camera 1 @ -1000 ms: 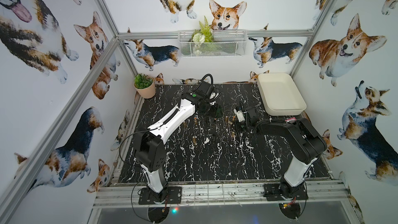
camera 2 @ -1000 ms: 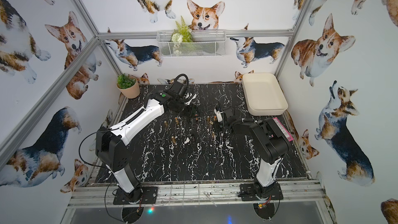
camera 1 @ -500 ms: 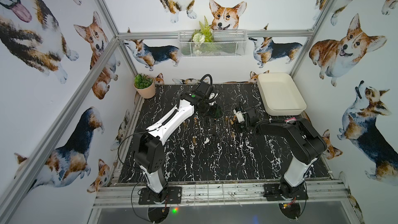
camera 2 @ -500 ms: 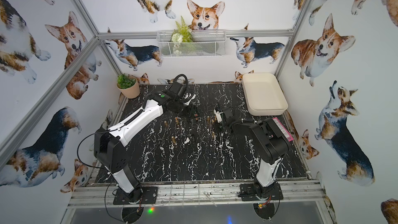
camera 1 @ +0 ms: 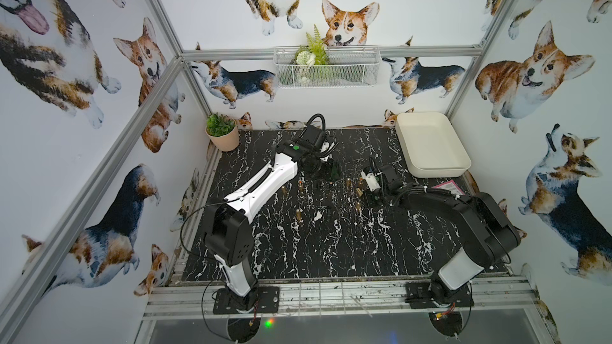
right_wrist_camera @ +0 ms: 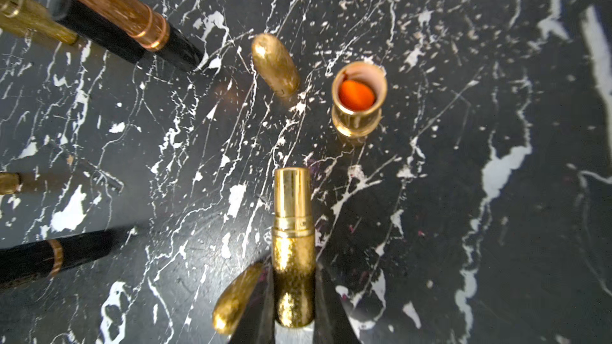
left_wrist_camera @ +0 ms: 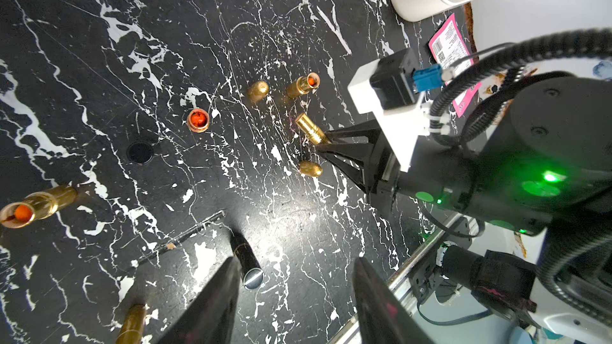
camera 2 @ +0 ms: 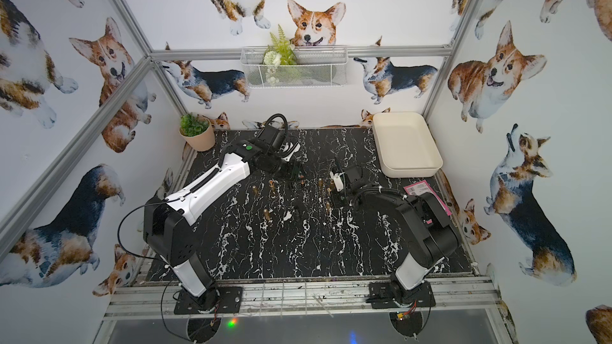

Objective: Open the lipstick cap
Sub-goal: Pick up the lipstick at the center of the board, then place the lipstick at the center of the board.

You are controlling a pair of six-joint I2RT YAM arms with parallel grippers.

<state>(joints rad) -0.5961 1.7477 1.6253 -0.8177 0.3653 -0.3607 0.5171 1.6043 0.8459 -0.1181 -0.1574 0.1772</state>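
Set against a second ago, the top views show the right arm's elbow swung outward and toward the front, but both arms reach to the same spots over the worktop (camera 1: 331, 259), and the scattered gold tubes lie where they were. The other change is at the right pincer (right_wrist_camera: 292, 269), whose fingers have drawn together and now clamp the lipstick (right_wrist_camera: 292, 200). The closing itself is too small to make out from above. The lipstick is in the middle band of the worktop on the right arm's side, between the other tubes and the white tray (camera 1: 463, 163). In the right wrist view its glittered gold half sits pinched between the two dark fingers. Its smooth, polished gold half juts out past the fingertips, ending flat. A thin ringed seam marks where the halves meet, and they are still joined, so the cap is on. Whether the far end rests on the marble or hangs just above it cannot be told. Near it stand an opened lipstick (right_wrist_camera: 359, 100) with an orange stick showing and two loose glittered caps, one ahead (right_wrist_camera: 275, 64) and one just beside a finger (right_wrist_camera: 236, 299). The left pincer (left_wrist_camera: 296, 259) hangs with its fingers apart and nothing between them, a black tube (left_wrist_camera: 248, 264) lying just beside one finger.
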